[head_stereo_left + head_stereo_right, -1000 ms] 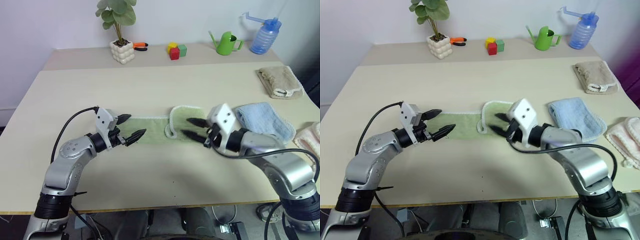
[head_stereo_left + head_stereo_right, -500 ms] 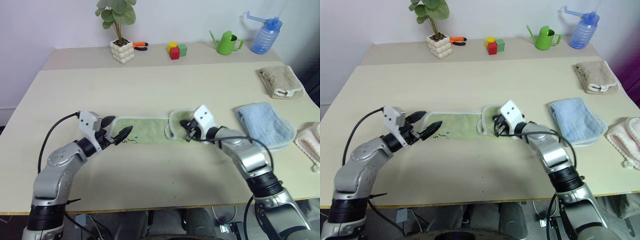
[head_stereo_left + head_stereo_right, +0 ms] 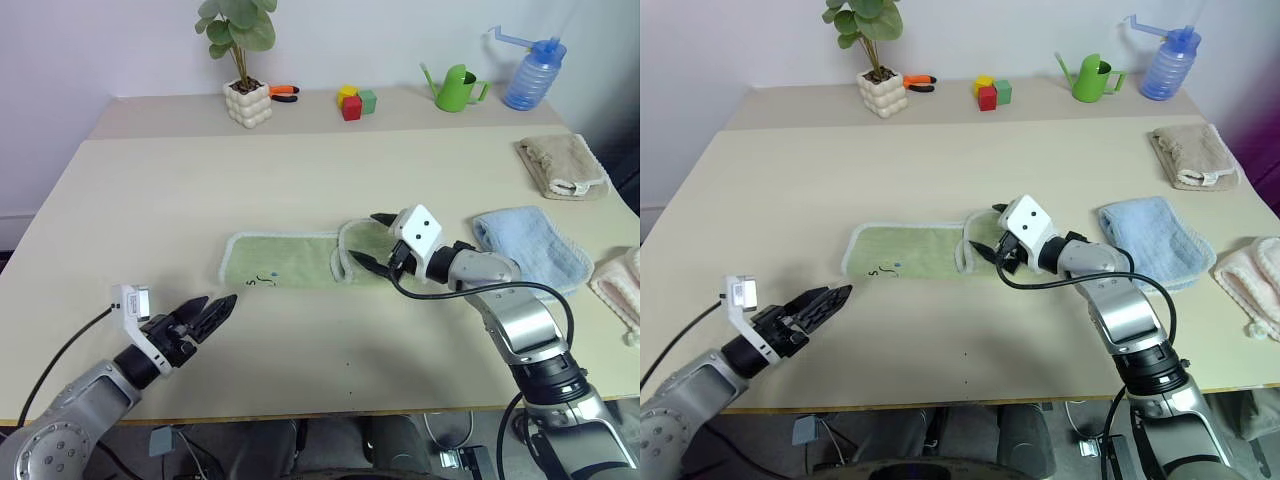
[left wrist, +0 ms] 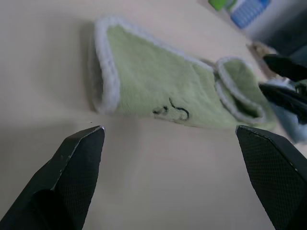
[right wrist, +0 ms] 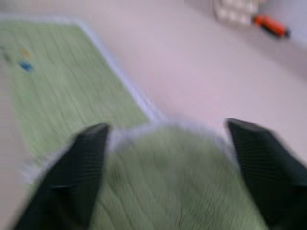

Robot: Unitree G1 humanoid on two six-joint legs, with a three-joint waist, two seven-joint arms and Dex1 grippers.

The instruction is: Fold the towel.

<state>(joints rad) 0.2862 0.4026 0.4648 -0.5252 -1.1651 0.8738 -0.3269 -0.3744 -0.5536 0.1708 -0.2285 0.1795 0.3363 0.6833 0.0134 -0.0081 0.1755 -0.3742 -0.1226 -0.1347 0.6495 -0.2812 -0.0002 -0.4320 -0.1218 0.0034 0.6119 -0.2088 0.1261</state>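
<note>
towel (image 3: 285, 262) right end folded over | left gripper (image 3: 205, 314) agape (off towel) | right gripper (image 3: 372, 241) agape

Towel (image 3: 285, 262) lies mid-frame on the table (image 3: 150, 200), long axis left to right, its right end folded back over itself. Right gripper (image 3: 372, 241) sits at that folded end, one finger above the flap, one at its near edge. Left gripper (image 3: 205, 314) is lower left of frame, near the table's front edge, apart from the towel. Second folded towel (image 3: 530, 250) lies just right of the right gripper; a third (image 3: 562, 164) at the right edge, farther back. Along the top of frame, left to right: potted plant (image 3: 243, 60), blocks (image 3: 353, 101), watering can (image 3: 456, 88), spray bottle (image 3: 530, 70).
</note>
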